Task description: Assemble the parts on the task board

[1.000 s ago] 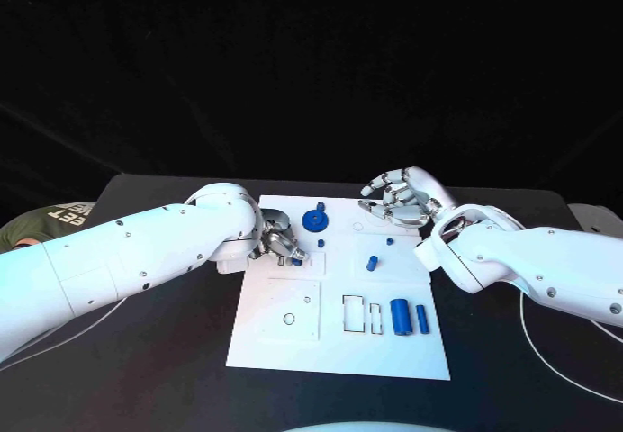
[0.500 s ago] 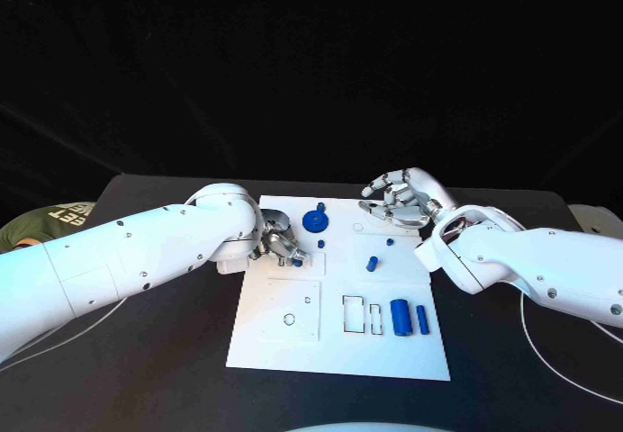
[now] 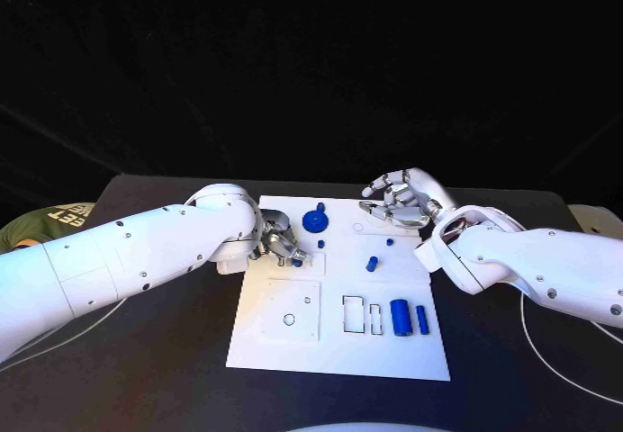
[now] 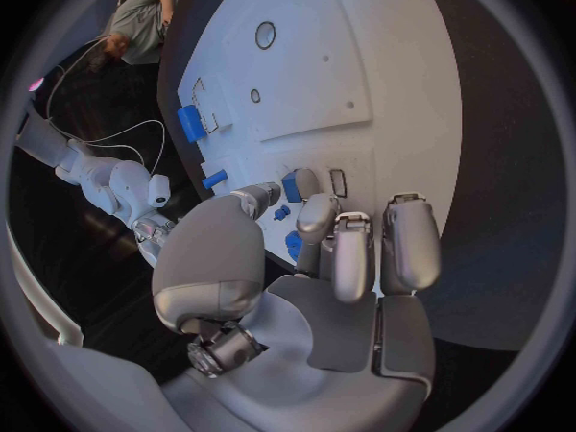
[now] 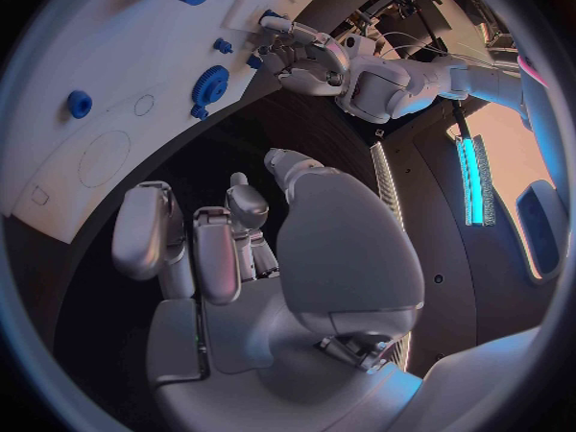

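Cylinders come nearest: two blue cylinders lie side by side at the near right of the task board, beside outlined slots, likely awaiting insertion. Farther in, a small blue peg stands mid-board. At the board's left edge the left hand has its fingers curled close around a small blue part, seemingly to seat it there. Beyond it sits a blue gear. Farthest, the right hand hovers over the board's far right corner, fingers loosely curled and apart, holding nothing, probably waiting clear.
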`<state>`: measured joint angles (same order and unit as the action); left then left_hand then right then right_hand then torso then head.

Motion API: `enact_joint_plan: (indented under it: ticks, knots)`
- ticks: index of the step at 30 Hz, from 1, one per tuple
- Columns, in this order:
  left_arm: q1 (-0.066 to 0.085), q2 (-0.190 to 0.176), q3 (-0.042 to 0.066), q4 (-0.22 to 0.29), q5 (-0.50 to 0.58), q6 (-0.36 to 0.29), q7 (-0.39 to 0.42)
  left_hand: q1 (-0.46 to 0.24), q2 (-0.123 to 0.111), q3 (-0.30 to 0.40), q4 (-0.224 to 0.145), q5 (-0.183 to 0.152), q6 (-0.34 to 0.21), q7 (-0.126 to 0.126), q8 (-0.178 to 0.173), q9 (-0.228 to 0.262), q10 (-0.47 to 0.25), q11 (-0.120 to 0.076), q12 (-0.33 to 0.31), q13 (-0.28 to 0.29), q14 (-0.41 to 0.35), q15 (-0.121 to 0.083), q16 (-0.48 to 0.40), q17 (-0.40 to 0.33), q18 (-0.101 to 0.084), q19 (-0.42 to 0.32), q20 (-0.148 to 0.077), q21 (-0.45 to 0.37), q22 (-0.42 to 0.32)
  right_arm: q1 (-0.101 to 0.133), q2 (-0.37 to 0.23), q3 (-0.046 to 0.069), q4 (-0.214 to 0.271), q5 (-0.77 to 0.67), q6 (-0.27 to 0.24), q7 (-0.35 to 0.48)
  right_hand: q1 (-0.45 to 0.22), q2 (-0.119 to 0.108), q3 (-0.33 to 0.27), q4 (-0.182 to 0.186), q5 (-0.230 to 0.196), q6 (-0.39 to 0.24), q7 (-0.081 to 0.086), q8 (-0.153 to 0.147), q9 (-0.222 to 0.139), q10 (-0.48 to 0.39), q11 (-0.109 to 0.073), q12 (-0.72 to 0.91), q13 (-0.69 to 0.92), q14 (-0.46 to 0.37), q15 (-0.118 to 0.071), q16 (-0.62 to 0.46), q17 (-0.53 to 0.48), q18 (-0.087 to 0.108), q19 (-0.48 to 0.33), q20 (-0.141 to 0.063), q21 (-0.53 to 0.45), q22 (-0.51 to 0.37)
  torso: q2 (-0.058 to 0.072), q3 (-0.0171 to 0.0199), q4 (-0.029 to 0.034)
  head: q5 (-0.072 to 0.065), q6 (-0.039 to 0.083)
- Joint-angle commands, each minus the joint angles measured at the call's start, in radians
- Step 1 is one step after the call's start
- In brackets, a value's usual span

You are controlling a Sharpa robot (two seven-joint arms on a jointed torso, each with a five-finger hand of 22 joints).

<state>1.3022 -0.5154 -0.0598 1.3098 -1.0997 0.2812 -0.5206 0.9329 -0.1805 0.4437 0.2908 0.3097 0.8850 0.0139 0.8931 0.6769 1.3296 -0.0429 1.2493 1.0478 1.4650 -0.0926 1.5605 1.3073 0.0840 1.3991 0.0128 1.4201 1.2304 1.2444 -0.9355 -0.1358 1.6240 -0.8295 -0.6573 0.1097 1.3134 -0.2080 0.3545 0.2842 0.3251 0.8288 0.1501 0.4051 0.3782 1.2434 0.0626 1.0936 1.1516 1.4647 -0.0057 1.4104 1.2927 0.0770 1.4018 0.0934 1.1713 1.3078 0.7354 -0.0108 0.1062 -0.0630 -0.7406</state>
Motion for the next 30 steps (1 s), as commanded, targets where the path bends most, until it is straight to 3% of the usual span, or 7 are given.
enact_joint_plan:
  ticks: [1, 4, 7, 21, 30]
  knots:
    - [-0.003, -0.001, -0.001, 0.003, 0.002, -0.004, -0.004, -0.015, 0.003, -0.028, 0.001, -0.064, 0.005, 0.004, -0.005, -0.002, 0.001, -0.005, 0.003, 0.0, 0.102, -0.008, 0.005, 0.251, -0.015, 0.005, -0.002, 0.004, 0.002, -0.001, 0.0, 0.0, 0.0, -0.005, 0.003, 0.007, -0.009, 0.0, -0.001, 0.003, 0.002, 0.001, -0.004, 0.002, -0.001, 0.001, -0.003, 0.0, -0.002, 0.036, -0.008, -0.006, 0.001, 0.005, 0.001, -0.002, -0.006, 0.08, 0.0, 0.0002, 0.0004, 0.0, 0.0]
    - [-0.003, -0.004, -0.001, 0.008, 0.006, -0.008, -0.004, -0.022, 0.011, -0.049, 0.002, -0.106, 0.005, 0.003, -0.006, -0.002, 0.001, -0.005, 0.004, 0.001, 0.102, -0.009, 0.005, 0.251, -0.015, 0.006, -0.002, 0.004, 0.003, -0.002, 0.0, 0.0, -0.001, -0.005, 0.003, 0.008, -0.009, 0.0, -0.001, 0.003, 0.002, 0.001, -0.004, 0.002, -0.001, 0.001, -0.003, 0.0, -0.002, 0.036, -0.008, -0.006, 0.001, 0.005, 0.001, -0.002, -0.006, 0.08, -0.001, 0.0001, -0.0001, 0.001, 0.001]
    - [-0.003, -0.008, 0.0, 0.013, 0.007, -0.011, -0.004, -0.025, 0.014, -0.056, 0.002, -0.118, 0.005, 0.003, -0.006, -0.002, 0.001, -0.005, 0.004, 0.001, 0.102, -0.009, 0.005, 0.251, -0.014, 0.006, -0.002, 0.004, 0.002, -0.003, 0.001, 0.0, -0.001, -0.004, 0.005, 0.009, -0.01, 0.0, -0.001, 0.003, 0.002, 0.001, -0.005, 0.002, -0.001, 0.001, -0.003, 0.0, -0.002, 0.036, -0.008, -0.006, 0.001, 0.005, 0.001, -0.002, -0.006, 0.08, -0.001, 0.0002, -0.0001, 0.001, 0.002]
    - [-0.003, -0.02, 0.004, 0.03, 0.009, -0.02, -0.004, -0.026, 0.015, -0.06, 0.002, -0.123, 0.005, 0.003, -0.006, -0.002, 0.001, -0.005, 0.004, 0.0, 0.102, -0.009, 0.004, 0.25, -0.014, 0.006, -0.002, 0.004, 0.003, -0.003, 0.001, 0.0, -0.003, -0.002, 0.005, 0.01, -0.013, 0.0, -0.002, 0.003, 0.002, 0.001, -0.005, 0.002, -0.001, 0.001, -0.003, -0.001, -0.002, 0.036, -0.009, -0.006, 0.002, 0.005, 0.001, -0.002, -0.007, 0.08, 0.0, 0.0006, -0.0006, 0.001, 0.004]
    - [-0.003, -0.025, 0.013, 0.043, 0.015, -0.043, -0.002, -0.024, 0.021, -0.06, 0.001, -0.124, 0.005, 0.003, -0.007, -0.002, 0.0, -0.005, 0.003, -0.001, 0.102, -0.009, 0.003, 0.248, -0.014, 0.005, -0.002, 0.004, 0.002, -0.004, 0.001, 0.0, -0.003, -0.001, 0.005, 0.01, -0.013, 0.0, -0.002, 0.003, 0.002, 0.001, -0.005, 0.002, -0.001, 0.001, -0.003, -0.001, -0.002, 0.036, -0.009, -0.006, 0.002, 0.005, 0.001, -0.002, -0.007, 0.08, 0.0, 0.0008, 0.0001, 0.0, 0.006]
